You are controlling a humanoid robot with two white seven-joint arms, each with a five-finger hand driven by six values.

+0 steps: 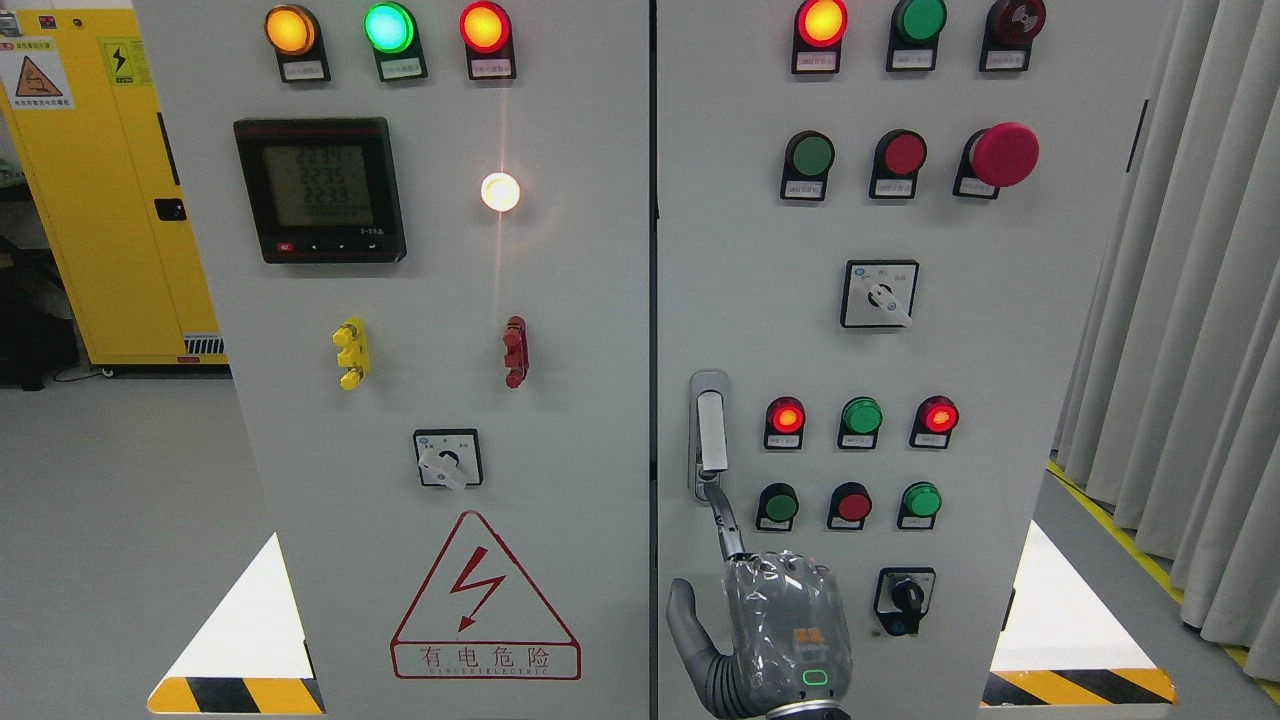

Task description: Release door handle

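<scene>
Slim silver metal door handle (710, 432): upright on right cabinet door's left edge, 12 o'clock from right hand (775, 625). One extended fingertip (714, 497) touching its lower end, remaining fingers curled, nothing gripped. Likely rigid, smooth, slippery; hold at lower end. Left hand unseen

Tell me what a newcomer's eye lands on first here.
Probably the lit indicator lamps across the top of the grey control cabinet, then the red high-voltage warning triangle at lower left. At bottom centre, the right hand points one finger up to the bottom of the door handle.
</scene>
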